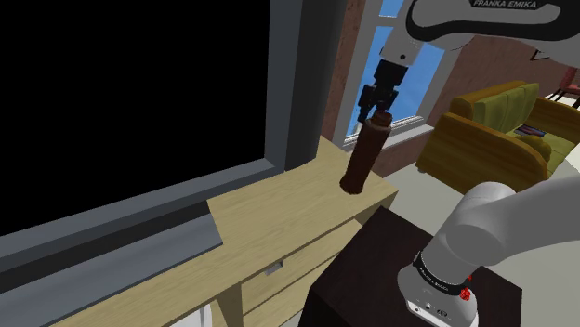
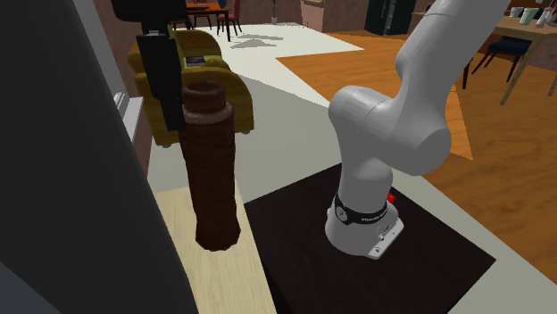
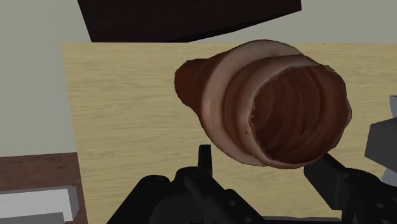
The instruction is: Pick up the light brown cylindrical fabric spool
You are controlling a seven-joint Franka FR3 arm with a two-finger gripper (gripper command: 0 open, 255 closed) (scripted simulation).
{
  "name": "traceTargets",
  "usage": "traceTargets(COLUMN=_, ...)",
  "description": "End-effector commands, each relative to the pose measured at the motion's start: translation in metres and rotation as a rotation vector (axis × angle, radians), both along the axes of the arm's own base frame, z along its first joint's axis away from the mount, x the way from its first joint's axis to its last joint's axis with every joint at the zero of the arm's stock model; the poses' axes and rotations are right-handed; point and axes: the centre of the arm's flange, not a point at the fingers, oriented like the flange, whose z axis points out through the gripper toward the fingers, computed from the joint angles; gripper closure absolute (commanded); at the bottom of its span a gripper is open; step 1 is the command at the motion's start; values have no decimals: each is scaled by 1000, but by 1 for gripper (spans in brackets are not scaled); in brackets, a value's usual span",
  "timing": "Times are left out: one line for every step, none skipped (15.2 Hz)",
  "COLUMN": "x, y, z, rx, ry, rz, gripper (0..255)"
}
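Your jaws are open near the top end of the brown spool [image 1: 361, 153] (upright); it stands on the wooden surface [image 1: 279, 209].

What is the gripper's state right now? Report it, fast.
Gripper: open, holding nothing, near the brown spool's top end.

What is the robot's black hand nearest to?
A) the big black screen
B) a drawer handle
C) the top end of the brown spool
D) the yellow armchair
C: the gripper has its fingers open near the top end of the brown spool, which stands upright on the light wooden table.
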Motion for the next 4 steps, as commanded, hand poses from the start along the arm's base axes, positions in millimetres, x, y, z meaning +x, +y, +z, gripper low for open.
traceTargets(x=0, y=-1, z=11, rx=0, ry=-1, rz=0, gripper=255)
traceTargets(x=0, y=-1, z=16, rx=0, ry=-1, rz=0, gripper=255)
traceTargets(x=0, y=-1, z=17, rx=0, ry=-1, rz=0, gripper=255)
traceTargets(x=0, y=-1, z=17, rx=0, ry=-1, rz=0, gripper=255)
